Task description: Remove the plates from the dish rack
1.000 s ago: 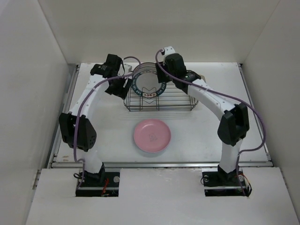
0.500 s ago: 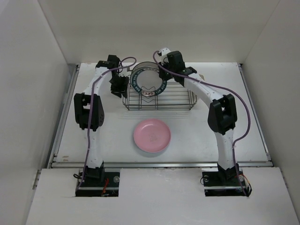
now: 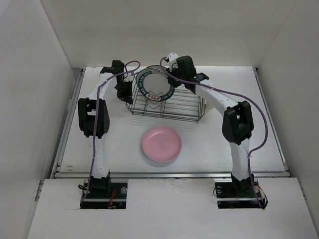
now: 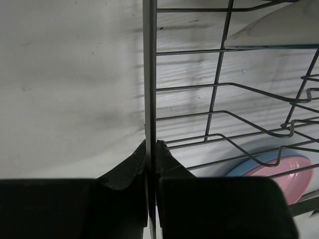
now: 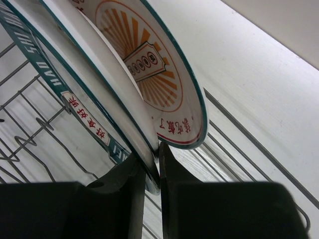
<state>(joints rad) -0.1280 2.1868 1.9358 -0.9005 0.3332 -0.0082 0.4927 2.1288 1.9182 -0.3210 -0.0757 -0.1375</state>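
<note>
White table (image 3: 249,144): fills the middle of the overhead view; pale walls (image 3: 30,99) close it in at left, right and far side.
dish rack (image 3: 179,107): dark wire basket, upper centre of the overhead frame. It sits askew, its long side slanting down toward the right.
cables (image 3: 261,114): purple, looping off both arms; the right one crosses over the rack's upper right part, then arcs over bare table.
pink plate (image 3: 161,144): lies flat on the table, centre frame, below the rack and apart from it. In the left wrist view a pale blue edge shows beside it through the wires; cannot tell what it belongs to.
teal-lettered plate (image 3: 155,84): stands upright at the rack's left end. White, with a teal band of lettering round the rim.
orange-pattern plate (image 5: 149,59): upright just behind the lettered one. White, dark rim, orange sunburst centre. Its lower rim comes down just beside one right finger; contact cannot be judged.
left gripper (image 4: 151,144): upper left of the overhead frame, jaws narrow, pinching the top rail at the rack's left end.
right gripper (image 5: 152,152): upper centre, jaws narrow, clamped on the lettered plate's rim, which runs down between the fingers.
in the way: rack wires cross under both plates; the orange-pattern plate crowds the right gripper's outer side.
</note>
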